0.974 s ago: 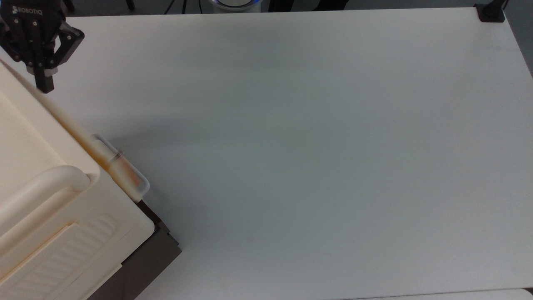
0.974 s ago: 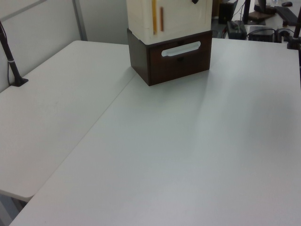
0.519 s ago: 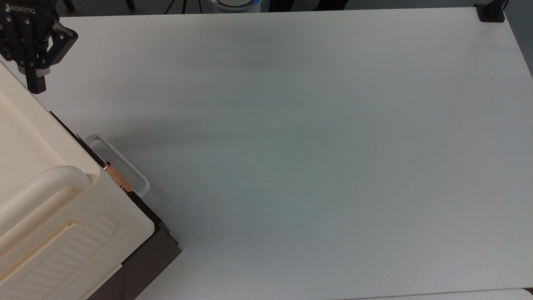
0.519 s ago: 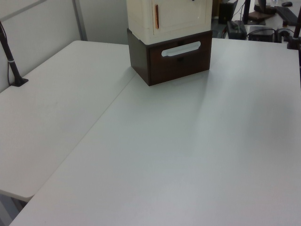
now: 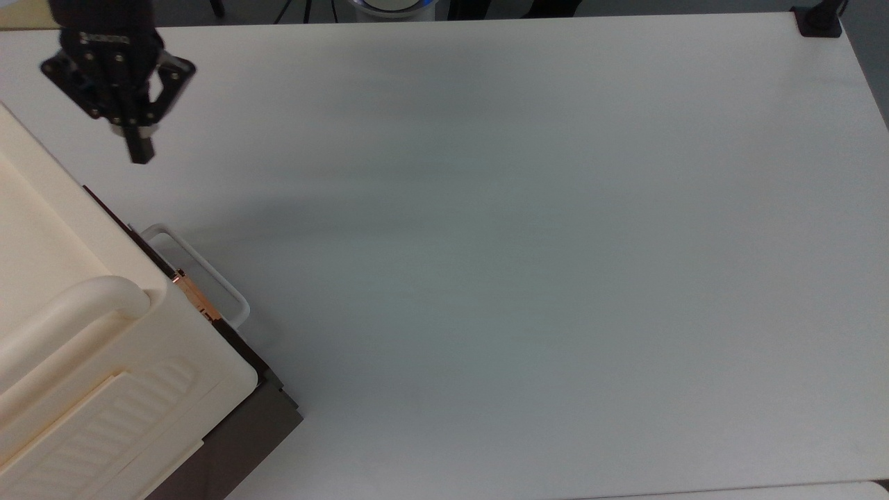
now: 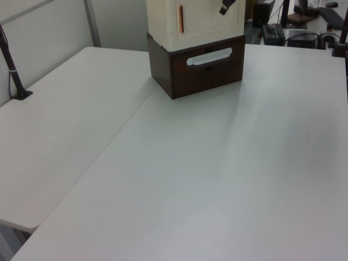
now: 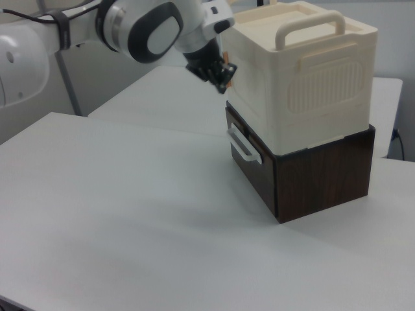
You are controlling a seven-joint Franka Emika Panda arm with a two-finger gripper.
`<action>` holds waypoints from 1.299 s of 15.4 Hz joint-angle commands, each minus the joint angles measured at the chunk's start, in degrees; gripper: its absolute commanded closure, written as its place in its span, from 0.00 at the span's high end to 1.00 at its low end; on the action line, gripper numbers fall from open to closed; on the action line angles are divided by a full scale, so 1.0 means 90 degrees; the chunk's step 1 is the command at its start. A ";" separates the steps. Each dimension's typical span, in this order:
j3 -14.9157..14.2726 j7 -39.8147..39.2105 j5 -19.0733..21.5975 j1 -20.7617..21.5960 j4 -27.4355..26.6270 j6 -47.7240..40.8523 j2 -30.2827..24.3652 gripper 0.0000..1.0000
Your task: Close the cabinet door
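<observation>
The cabinet door [image 6: 209,19] is a cream panel with a thin red strip [image 6: 181,19] near its edge. It lies flush in the front of the cream cabinet [image 5: 83,326], which sits on a dark brown base. In the right view the cabinet door [image 7: 249,91] faces left, and my gripper [image 7: 224,74] hangs just in front of its upper part, apart from it. In the top view my gripper [image 5: 139,149] is shut with nothing in it, above the table beside the cabinet's far corner. Its dark tip [image 6: 225,6] shows before the door's top right in the left view.
The brown base has a drawer front with a white loop handle [image 5: 201,278] sticking out under the door. The white table [image 5: 521,243] stretches wide to the top view's right. A black clamp [image 5: 819,21] sits at the table's far right corner.
The door swung flush against the cabinet early on and has stayed there. Since then my gripper has moved to the top view's right, away from the cabinet's front.
</observation>
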 commanded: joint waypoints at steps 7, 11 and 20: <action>0.0272 0.1018 -0.1305 0.0861 -0.0165 -0.2835 -0.0772 0.00; 0.0770 0.1134 -0.1706 0.0910 -0.0262 -0.3921 -0.1055 0.01; 0.0927 0.1780 -0.1794 0.0910 -0.0477 -0.3943 -0.1232 1.00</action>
